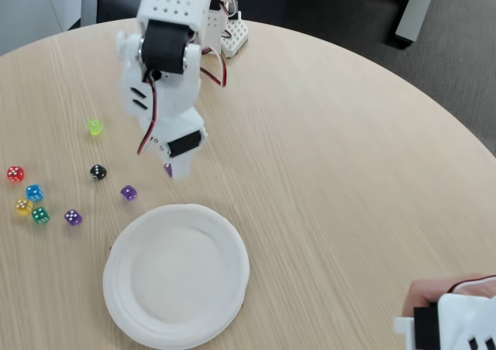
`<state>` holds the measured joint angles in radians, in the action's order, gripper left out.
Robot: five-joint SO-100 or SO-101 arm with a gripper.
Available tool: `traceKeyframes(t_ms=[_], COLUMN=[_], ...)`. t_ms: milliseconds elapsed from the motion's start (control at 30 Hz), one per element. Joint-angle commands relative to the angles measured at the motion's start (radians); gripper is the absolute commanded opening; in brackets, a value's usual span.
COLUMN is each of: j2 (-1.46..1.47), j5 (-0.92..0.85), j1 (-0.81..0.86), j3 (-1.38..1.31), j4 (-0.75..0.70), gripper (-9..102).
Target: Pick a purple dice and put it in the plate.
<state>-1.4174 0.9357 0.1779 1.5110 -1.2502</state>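
Observation:
Two purple dice lie on the wooden table in the fixed view, one (129,193) just above the plate's left rim and one (72,217) further left. A third purple die (167,169) peeks out at the tip of my white gripper (177,166), which points down at the table just beyond the plate. The fingers hide most of that die, and I cannot make out whether they are closed on it or whether it rests on the table. The round white paper plate (177,276) sits near the front, with nothing in it.
A black die (98,172) lies left of the gripper. A yellow-green die (94,127) sits further back. Red (15,173), blue (34,192), yellow (23,207) and green (40,216) dice cluster at the left edge. A hand with a white device (457,319) is at the bottom right.

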Motion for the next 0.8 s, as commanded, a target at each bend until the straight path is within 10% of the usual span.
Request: traceKeyframes(t_ms=[0,767], j2=[-0.017,-0.005], j5=[-0.025,-0.39], j1=[0.008,0.02], j3=[-0.009,-0.006], j4=[0.081,0.437], gripper=[0,1])
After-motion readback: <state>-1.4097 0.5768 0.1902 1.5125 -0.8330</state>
